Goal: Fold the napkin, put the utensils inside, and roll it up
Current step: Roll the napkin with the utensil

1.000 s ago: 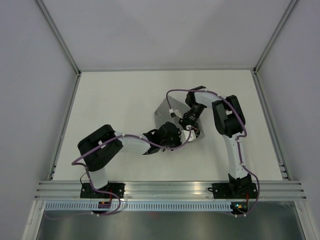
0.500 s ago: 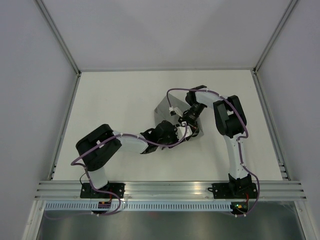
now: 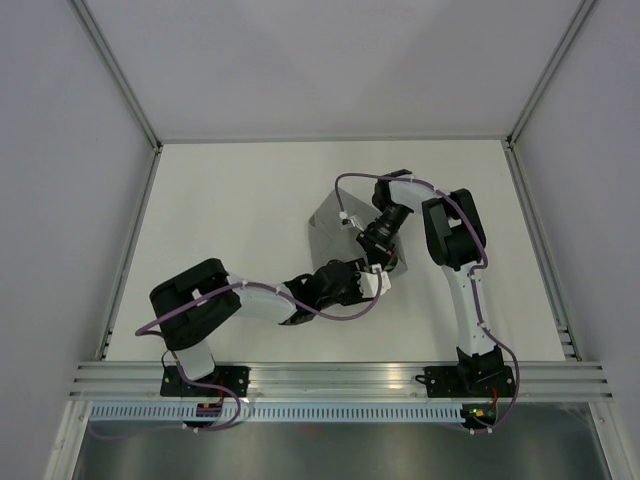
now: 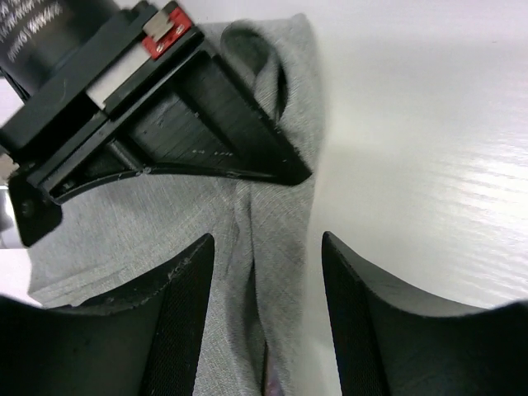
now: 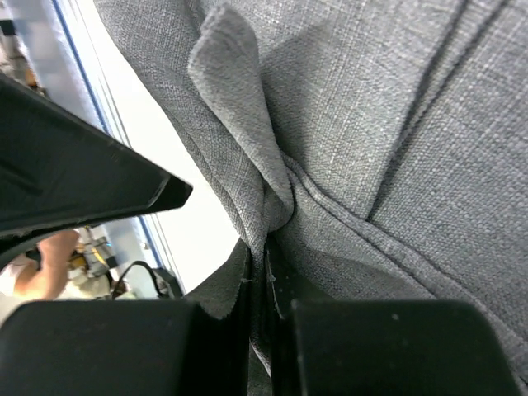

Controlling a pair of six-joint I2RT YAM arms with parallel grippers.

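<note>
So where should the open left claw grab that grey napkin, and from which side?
Probably the creased edge of the napkin beside the pinching right gripper. There the cloth rises in a thin ridge, so the left gripper can straddle it from the near side.

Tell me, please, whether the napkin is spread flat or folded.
Folded: the napkin shows creases, and a bunched fold is pinched in the right tool.

Right gripper (image 4: pixel 285 165) blocks napkin (image 4: pixel 140 235); table (image 4: pixel 429 124) alongside seems passable.
</note>
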